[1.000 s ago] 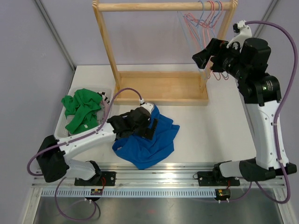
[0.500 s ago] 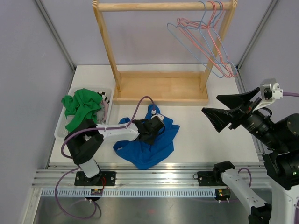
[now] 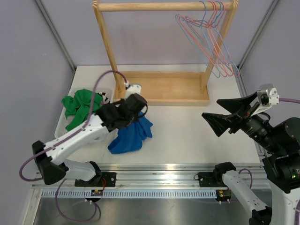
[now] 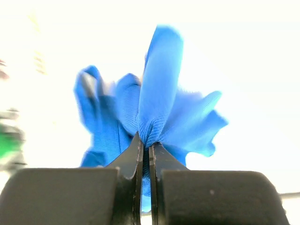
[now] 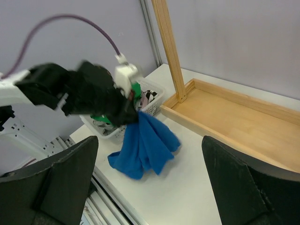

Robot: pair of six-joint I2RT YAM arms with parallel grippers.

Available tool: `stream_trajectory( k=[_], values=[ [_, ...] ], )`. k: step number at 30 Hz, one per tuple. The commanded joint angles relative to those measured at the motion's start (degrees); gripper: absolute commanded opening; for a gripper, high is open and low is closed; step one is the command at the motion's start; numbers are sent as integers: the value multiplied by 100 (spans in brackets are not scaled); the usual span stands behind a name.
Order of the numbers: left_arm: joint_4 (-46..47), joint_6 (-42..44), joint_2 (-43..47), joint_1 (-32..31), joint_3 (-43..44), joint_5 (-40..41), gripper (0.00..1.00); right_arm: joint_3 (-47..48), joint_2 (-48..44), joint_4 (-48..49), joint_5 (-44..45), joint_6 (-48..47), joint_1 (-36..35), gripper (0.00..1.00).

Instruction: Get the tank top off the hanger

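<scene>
— Looking at the left fingers (image 4: 129, 164): what do they hold?
— They are clamped tight on a fold of the blue tank top (image 3: 130, 136). It hangs bunched from them, its lower end on the table (image 3: 187, 136) toward the near left corner, just beside the basket (image 5: 153, 93).
— And the hangers (image 3: 213, 42)?
— On the wooden rack (image 3: 159, 6) at the far right, well apart from the garment.
— And the right fingers (image 5: 61, 183)?
— Spread wide, holding nothing, raised by the table's right edge.
</scene>
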State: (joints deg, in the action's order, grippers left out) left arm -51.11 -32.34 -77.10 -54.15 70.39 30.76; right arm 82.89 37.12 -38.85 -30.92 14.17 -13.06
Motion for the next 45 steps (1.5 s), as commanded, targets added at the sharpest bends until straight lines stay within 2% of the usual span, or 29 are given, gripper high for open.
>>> stream_trajectory(
  k=[1, 6, 11, 16, 17, 21, 23, 25, 28, 34, 36, 41, 45],
  values=[
    [-899, 296, 617, 517, 1097, 1133, 0, -45, -65, 132, 24, -125, 23, 100],
    [-1533, 956, 626, 1414, 2747, 1301, 0, 16, -39, 158, -37, -126, 14, 100],
    [-1946, 1519, 354, 2855, 4042, 1301, 0, 25, -82, 194, -72, -90, 23, 100],
    [-1867, 1862, 64, 4576, 4913, 424, 0, -19, -48, 281, -160, -46, 23, 100],
    [-1946, 1854, -119, 4745, 5280, 335, 0, -36, -30, 325, -169, -12, 14, 99],
    [-1964, 1792, -516, 5238, 5714, 71, 0, -203, -30, 527, -266, 120, 23, 99],
    [-2033, 1766, -656, 5406, 5679, -167, 0, -326, -38, 615, -309, 182, 23, 99],
    [-1999, 1714, -763, 5580, 5163, -272, 0, -492, -56, 703, -353, 278, 23, 99],
    [-1526, 1722, -649, 5687, 3802, -876, 0, -739, -100, 940, -459, 393, 14, 99],
    [-927, 1608, -1156, 6037, 2052, -1678, 0, -1020, -144, 1213, -644, 630, 23, 100],
    [-743, 1564, -1499, 6319, 1743, -1889, 0, -1108, -205, 1283, -714, 718, 23, 99],
    [-338, 1502, -2343, 6373, 1048, -2355, 0, -1170, -346, 1205, -723, 692, 14, 99],
    [-426, 1590, -2468, 6364, 1161, -2663, 0, -1214, -364, 1117, -714, 657, 23, 100]
  ],
)
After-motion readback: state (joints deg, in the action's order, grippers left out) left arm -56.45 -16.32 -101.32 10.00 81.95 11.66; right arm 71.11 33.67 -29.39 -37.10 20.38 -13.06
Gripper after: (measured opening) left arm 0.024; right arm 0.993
